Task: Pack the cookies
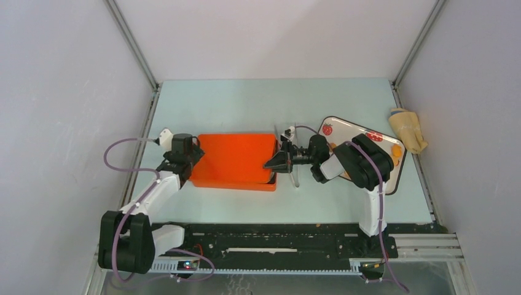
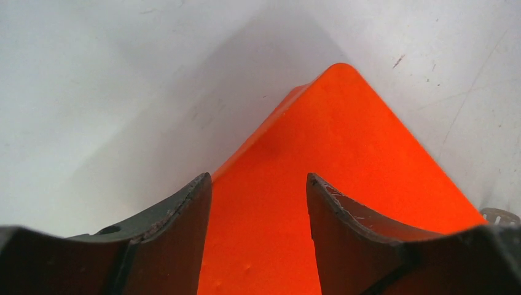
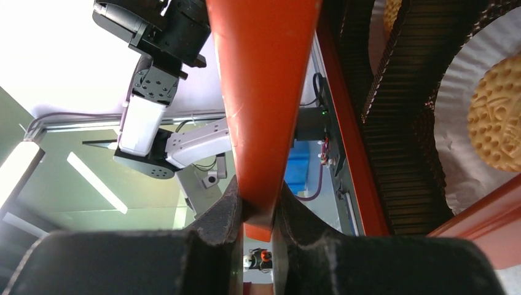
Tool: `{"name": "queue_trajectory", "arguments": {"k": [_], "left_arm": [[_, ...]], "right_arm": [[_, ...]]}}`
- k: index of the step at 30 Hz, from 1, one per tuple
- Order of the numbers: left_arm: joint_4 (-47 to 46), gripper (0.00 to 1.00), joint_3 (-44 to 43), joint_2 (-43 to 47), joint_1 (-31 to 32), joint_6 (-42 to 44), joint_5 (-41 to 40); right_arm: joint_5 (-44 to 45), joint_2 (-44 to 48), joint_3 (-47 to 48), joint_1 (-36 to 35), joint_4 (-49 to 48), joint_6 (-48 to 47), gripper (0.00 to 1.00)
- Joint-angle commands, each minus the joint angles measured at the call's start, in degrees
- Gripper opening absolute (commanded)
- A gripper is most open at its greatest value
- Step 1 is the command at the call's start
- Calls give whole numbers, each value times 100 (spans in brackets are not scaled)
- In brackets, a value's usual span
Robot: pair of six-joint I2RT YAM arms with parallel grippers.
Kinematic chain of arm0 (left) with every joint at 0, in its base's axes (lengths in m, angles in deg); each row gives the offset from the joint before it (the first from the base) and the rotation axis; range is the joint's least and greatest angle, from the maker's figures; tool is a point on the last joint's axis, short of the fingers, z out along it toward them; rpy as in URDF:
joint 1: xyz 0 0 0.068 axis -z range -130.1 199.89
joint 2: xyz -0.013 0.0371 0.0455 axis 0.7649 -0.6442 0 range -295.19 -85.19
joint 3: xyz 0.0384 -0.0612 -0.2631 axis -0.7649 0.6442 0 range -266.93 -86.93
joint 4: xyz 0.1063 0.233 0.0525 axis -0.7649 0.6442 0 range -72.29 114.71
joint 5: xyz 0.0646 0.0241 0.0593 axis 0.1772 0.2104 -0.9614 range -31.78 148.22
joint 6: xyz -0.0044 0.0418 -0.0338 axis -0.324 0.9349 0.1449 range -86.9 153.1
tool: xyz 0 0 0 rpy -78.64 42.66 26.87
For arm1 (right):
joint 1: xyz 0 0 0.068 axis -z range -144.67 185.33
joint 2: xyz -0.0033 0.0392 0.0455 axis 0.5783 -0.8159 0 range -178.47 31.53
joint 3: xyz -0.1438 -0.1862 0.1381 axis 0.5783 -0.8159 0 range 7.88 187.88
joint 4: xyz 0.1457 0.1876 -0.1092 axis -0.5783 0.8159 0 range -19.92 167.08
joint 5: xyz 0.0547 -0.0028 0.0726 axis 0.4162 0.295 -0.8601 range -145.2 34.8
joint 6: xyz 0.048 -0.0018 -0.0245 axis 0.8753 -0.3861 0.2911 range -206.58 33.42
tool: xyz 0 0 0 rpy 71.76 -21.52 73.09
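Observation:
An orange box under its orange lid [image 1: 233, 161] lies mid-table. My right gripper [image 1: 276, 163] is shut on the lid's right edge. In the right wrist view the lid [image 3: 264, 92] is pinched between the jaws of the right gripper [image 3: 259, 196] and is lifted off the box rim [image 3: 347, 135]. Inside the box a cookie [image 3: 497, 117] lies in a white paper cup among brown corrugated cups. My left gripper [image 1: 184, 153] stands open over the lid's left end. In its wrist view the left gripper [image 2: 258, 178] has only the lid's surface [image 2: 344, 141] showing between its fingers. No cookie shows on the strawberry-print tray [image 1: 344, 126].
The tray sits at the right, partly under my right arm. A beige bundle [image 1: 408, 129] lies by the table's right edge. A clear plastic piece [image 1: 295, 161] stands just right of the box. Enclosure walls bound the table on both sides.

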Motion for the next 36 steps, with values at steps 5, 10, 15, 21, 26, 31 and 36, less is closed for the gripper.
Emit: {"name": "queue_trajectory", "arguments": {"k": [5, 10, 15, 21, 26, 31, 36], "left_arm": [[-405, 62, 73, -352, 467, -273, 290], [-456, 62, 121, -574, 522, -317, 390], [-581, 62, 200, -653, 530, -364, 519], [-792, 61, 195, -987, 523, -436, 798], [-961, 60, 204, -1253, 540, -485, 984], [-1101, 60, 195, -1401, 549, -490, 1062], [-1197, 60, 181, -1497, 559, -468, 1122]], "right_arm": [[-286, 124, -135, 48, 558, -231, 0], [-272, 54, -180, 125, 585, -249, 0], [-240, 205, -243, 243, 921, -481, 0], [-91, 768, -253, 366, 2749, -1534, 21], [147, 1238, -252, 627, 4176, -2423, 31], [375, 1485, -47, 776, 5446, -3188, 41], [592, 1696, 3, 827, 5871, -3371, 47]]}}
